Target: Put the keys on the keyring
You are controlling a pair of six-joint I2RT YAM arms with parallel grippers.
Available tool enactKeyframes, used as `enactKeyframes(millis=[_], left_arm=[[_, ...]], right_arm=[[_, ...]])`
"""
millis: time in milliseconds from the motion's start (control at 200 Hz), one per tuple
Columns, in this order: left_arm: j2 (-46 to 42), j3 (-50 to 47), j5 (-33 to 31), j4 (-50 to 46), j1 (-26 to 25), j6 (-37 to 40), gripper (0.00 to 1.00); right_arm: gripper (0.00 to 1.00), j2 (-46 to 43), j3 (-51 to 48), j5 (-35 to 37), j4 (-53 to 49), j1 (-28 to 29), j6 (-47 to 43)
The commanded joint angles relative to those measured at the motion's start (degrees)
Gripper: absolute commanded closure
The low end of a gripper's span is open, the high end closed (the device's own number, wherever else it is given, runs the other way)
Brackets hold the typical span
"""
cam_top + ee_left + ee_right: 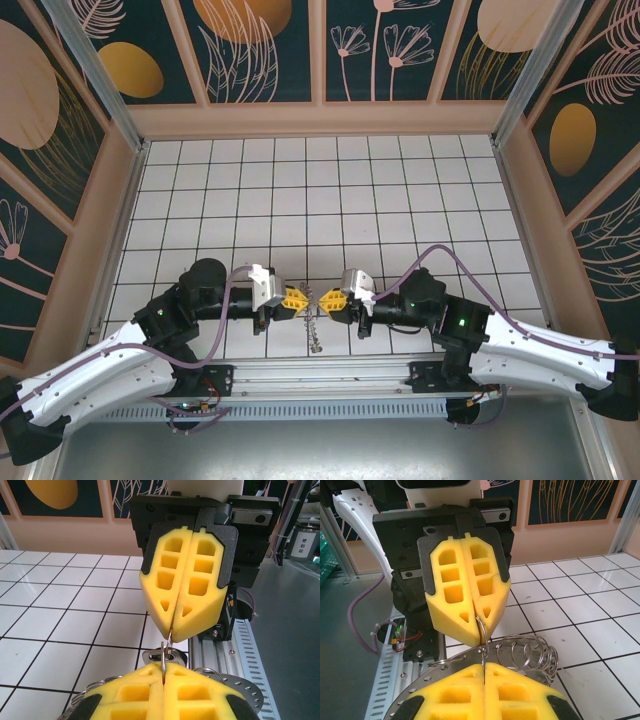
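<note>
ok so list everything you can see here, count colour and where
keyring: one, grey metal, thin ring pinched between both grippers, trailing a string of small loops
flat metal piece: one, grey, beside the ring at the left fingertips; possibly a key, cannot tell
table: one, white tiles with dark grid lines
wall panels: dark teal with orange and pink plant patterns, on three sides
rail: one, silver, along the near edge
cables: two, purple, one along each arm
left gripper: yellow fingers, shut on the keyring
right gripper: yellow fingers, shut on the keyring
</note>
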Motion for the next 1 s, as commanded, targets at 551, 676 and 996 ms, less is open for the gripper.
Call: enactKeyframes(millis=[551,676,996], left_arm=[[-0.10,2.06,0.55,1.70,-0.21,0.84,1.00],[0.04,2.06,0.68,1.70,-0.22,0.84,1.00],[0.03,2.16,0.95,1.70,-0.21,0.86,1.00]], right_arm=[[1.00,-0.29,-0.97,0.32,2.13,-0.44,1.35],[1.00,-0.22,-0.79,0.23,2.56,-0.44,1.18],[1.00,0.58,-0.17,-0.30,3.00,-0.70,0.65]])
